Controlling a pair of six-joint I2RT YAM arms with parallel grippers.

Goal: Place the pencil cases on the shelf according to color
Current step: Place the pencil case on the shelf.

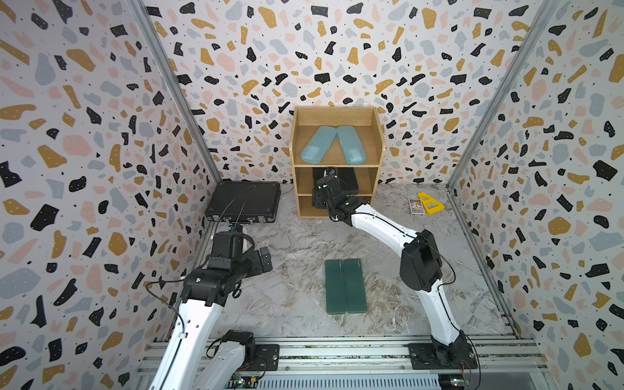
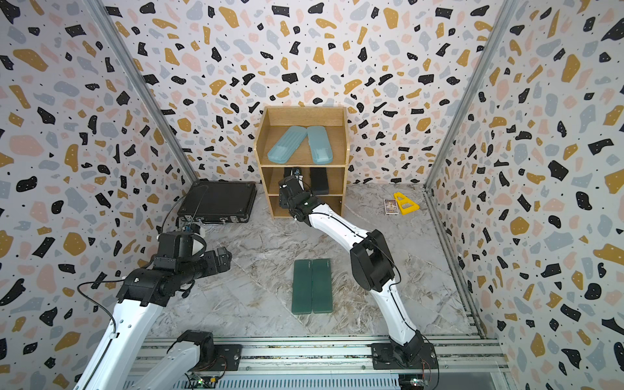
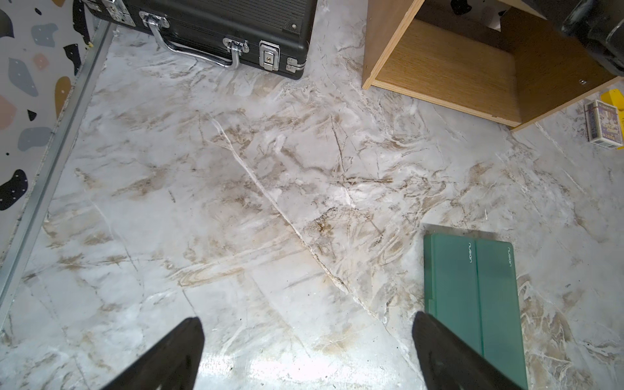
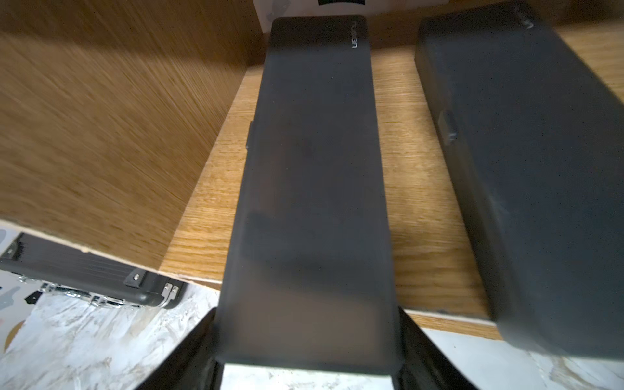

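The light-wood shelf (image 1: 337, 116) (image 2: 304, 116) stands against the back wall. Two light blue pencil cases (image 1: 319, 143) (image 1: 351, 144) lie on its top tier. My right gripper (image 4: 307, 314) is shut on the near end of a black pencil case (image 4: 314, 169), which reaches into the middle tier. A second black case (image 4: 526, 169) (image 2: 319, 180) lies beside it on that tier. Two dark green cases (image 1: 335, 286) (image 1: 355, 285) lie side by side on the table in front. My left gripper (image 3: 307, 320) hangs open and empty over the table, left of the green cases (image 3: 452, 277).
A large black briefcase (image 1: 244, 201) (image 3: 219, 23) lies left of the shelf. A yellow plastic piece (image 1: 430, 202) and a small card box (image 1: 414, 206) sit at the back right. Patterned walls close in three sides of the marble table (image 1: 297, 236).
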